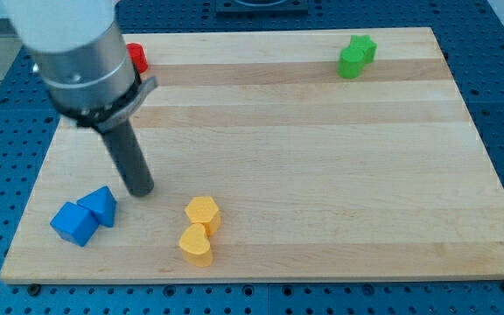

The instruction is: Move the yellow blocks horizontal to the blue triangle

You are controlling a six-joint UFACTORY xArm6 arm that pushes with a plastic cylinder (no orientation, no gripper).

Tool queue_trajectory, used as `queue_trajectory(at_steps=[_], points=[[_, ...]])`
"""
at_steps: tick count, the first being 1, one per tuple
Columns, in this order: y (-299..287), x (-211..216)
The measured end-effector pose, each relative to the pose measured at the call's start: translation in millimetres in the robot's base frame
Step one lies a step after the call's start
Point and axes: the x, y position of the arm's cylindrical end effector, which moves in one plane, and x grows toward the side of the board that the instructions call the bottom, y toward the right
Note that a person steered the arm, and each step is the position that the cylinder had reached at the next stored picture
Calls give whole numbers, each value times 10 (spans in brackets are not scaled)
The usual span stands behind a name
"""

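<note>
Two yellow blocks lie near the view's bottom, left of centre: a yellow hexagon (pixel 203 213) and, touching it just below, a yellow heart-shaped block (pixel 196 244). The blue triangle (pixel 100 206) sits at the lower left, touching a blue cube (pixel 73 223) on its left. My tip (pixel 142 191) rests on the board just right of and slightly above the blue triangle, and left of and above the yellow hexagon, touching neither.
A red block (pixel 136 57) is at the top left, partly hidden behind the arm. Two green blocks (pixel 355 56) sit together at the top right. The wooden board (pixel 322 175) lies on a blue perforated table.
</note>
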Motion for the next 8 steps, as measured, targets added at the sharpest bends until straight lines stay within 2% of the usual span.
queue_trajectory(at_steps=[2, 3, 5, 6, 7, 8], points=[[97, 867], [160, 900], [1341, 743], [1070, 593], [1069, 675], [826, 791]])
